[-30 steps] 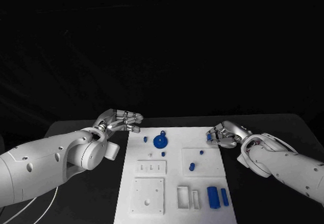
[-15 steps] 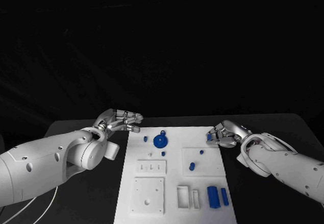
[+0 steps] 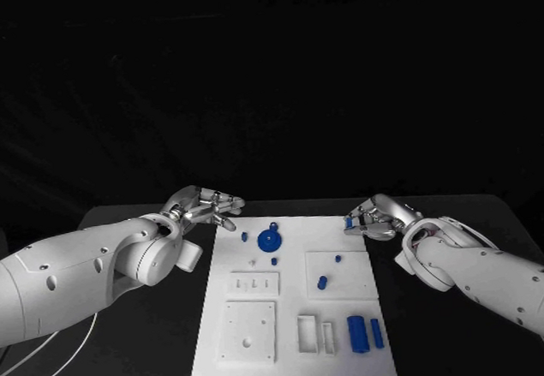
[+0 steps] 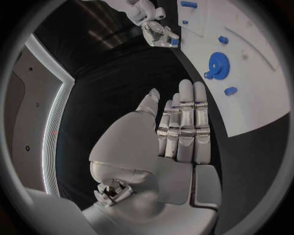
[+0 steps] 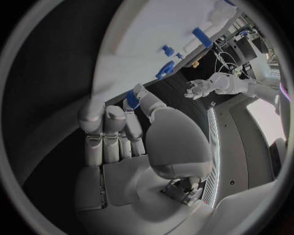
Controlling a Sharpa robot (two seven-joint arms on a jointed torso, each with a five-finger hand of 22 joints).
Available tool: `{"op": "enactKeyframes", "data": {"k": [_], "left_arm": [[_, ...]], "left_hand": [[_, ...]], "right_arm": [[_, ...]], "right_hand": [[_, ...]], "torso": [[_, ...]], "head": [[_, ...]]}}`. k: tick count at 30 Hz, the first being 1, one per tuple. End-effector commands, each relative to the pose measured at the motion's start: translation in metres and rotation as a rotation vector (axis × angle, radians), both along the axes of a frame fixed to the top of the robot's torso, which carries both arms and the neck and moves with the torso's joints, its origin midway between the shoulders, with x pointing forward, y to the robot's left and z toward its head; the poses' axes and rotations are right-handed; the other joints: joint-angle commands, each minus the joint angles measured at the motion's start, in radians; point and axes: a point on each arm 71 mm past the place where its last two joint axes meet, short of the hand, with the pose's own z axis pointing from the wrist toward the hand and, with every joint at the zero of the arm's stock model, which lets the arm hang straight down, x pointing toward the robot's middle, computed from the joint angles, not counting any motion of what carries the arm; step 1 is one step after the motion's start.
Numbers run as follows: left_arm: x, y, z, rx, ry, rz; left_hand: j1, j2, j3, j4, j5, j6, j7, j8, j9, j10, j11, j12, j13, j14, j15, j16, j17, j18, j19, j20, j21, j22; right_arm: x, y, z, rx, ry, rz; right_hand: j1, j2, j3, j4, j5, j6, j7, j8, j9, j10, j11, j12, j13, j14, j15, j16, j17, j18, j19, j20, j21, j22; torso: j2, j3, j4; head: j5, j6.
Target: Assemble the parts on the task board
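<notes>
- White flat rectangular task board (image 3: 295, 358) lies mid-frame on the black worktop (image 3: 472, 219) in the head view, running from centre down to the lower edge.
- On the board: blue round gear-like disc (image 3: 269, 237) near its upper left, small blue pegs (image 3: 322, 280) mid-board, two blue upright blocks (image 3: 365, 331) at lower right beside white slotted fixtures (image 3: 314, 332).
- Right hand (image 3: 366, 218), right of centre at the board's upper right corner, pinches a small blue plastic peg (image 5: 132, 99) between thumb and fingertip; remaining fingers curled alongside.
- Left hand (image 3: 205, 205), left of centre just off the board's upper left corner, holds nothing; fingers extended and loosely apart, over bare worktop.
- Handling judgement: parts look like light, rigid moulded plastic, smooth, so prone to slipping or twisting in a fingertip pinch. Not fragile, but easy to knock loose.
- Best hold: pinch pegs mid-shank, leave the insertion end free; take the gear by its rim or hub.
- Which socket the held peg goes to: can't tell.
</notes>
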Motion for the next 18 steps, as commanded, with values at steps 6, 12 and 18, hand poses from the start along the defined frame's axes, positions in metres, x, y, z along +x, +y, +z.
{"op": "enactKeyframes", "data": {"k": [6, 12, 18], "left_arm": [[-0.002, -0.04, 0.002, 0.199, 0.101, -0.235], [0.003, -0.064, 0.002, 0.261, 0.137, -0.267], [0.009, -0.081, -0.001, 0.314, 0.177, -0.237]], "left_hand": [[-0.038, 0.001, 0.012, 0.019, 0.194, 0.086, -0.041, 0.0, 0.052, 0.177, -0.068, 0.026, 0.016, -0.025, -0.064, 0.425, 0.266, -0.03, 0.001, -0.069, 0.247, 0.182], [-0.139, -0.013, -0.038, 0.041, 0.14, 0.105, -0.065, 0.006, 0.151, 0.2, -0.095, 0.251, 0.178, -0.028, -0.099, 0.701, 0.482, -0.009, -0.025, -0.1, 0.479, 0.381], [-0.171, -0.026, -0.04, 0.032, 0.144, 0.078, -0.073, 0.004, 0.407, 0.109, -0.113, 0.464, 0.393, -0.014, -0.104, 0.821, 0.642, 0.007, -0.06, -0.103, 0.54, 0.501]], "right_arm": [[-0.002, 0.028, 0.019, -0.022, 0.041, 0.01], [-0.008, 0.053, 0.027, -0.044, 0.05, 0.031], [-0.014, 0.079, 0.03, -0.056, 0.057, 0.048]], "right_hand": [[-0.002, 0.006, -0.011, -0.001, 0.02, 0.015, -0.006, 0.003, 0.02, -0.001, -0.007, -0.006, 0.058, -0.002, -0.007, -0.01, -0.002, -0.017, 0.06, -0.01, -0.006, 0.073], [-0.003, 0.005, -0.007, -0.003, 0.032, 0.012, -0.004, 0.003, 0.019, -0.002, -0.006, -0.008, 0.058, -0.002, -0.007, -0.012, -0.003, -0.017, 0.06, -0.01, -0.006, 0.072], [-0.006, 0.001, -0.003, -0.002, 0.039, 0.011, -0.004, 0.003, 0.018, -0.005, -0.007, -0.013, 0.056, -0.002, -0.006, -0.017, -0.004, -0.015, 0.06, -0.009, -0.01, 0.071]], "torso": [[-0.03, -0.0021, -0.0009], [-0.043, -0.0028, 0.0034], [-0.048, -0.0015, -0.0013]], "head": [[0.014, 0.001], [0.024, -0.005], [0.026, -0.005]]}}
